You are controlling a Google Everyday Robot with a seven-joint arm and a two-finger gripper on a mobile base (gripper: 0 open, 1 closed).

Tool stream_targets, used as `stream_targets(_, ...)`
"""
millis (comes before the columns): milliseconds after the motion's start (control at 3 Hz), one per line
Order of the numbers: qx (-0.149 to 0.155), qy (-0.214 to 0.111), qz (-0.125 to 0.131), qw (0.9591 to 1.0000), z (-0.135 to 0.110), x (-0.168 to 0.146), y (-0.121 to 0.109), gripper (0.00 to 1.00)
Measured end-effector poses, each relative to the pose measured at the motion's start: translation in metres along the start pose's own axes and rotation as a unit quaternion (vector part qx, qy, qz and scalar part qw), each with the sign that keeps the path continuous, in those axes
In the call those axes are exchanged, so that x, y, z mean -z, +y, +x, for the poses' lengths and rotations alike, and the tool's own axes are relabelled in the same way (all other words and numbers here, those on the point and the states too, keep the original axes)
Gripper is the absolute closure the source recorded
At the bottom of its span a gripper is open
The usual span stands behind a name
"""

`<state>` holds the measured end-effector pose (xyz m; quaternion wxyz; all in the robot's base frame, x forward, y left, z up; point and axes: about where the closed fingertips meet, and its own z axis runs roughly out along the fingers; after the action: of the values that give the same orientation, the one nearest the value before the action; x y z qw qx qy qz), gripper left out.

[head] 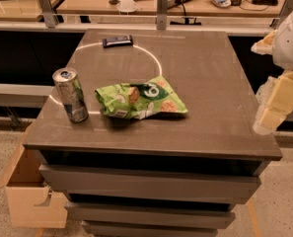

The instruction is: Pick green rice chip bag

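The green rice chip bag (140, 100) lies crumpled and flat near the middle of the brown tabletop (205, 78), its dark green round logo facing up. My gripper (274, 105) hangs at the right edge of the view, just beyond the table's right edge. It is well to the right of the bag and holds nothing that I can see. The white arm (290, 41) rises above it.
A silver-green drink can (70, 94) stands upright left of the bag. A small dark flat bar (117, 41) lies at the table's far side. A cardboard box (27, 191) sits on the floor at the lower left. Desks with clutter stand behind.
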<state>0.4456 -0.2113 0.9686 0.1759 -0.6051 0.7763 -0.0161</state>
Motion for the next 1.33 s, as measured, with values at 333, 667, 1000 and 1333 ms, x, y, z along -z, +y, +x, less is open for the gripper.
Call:
stream_targets(333,0.01,-0.053,-0.019,0.9984,-0.017,-0.029,-0.008,0.0)
stream_targets(667,0.013,-0.091,-0.044,0.9948,-0.043,-0.065,-0.016,0.0)
stream_targets(1000,0.004,-0.111,-0.054,0.9923,-0.065,-0.092,-0.02,0.0)
stream_targets(1333,-0.001,-0.148,-0.059,0.9873,-0.107,-0.117,-0.023,0.0)
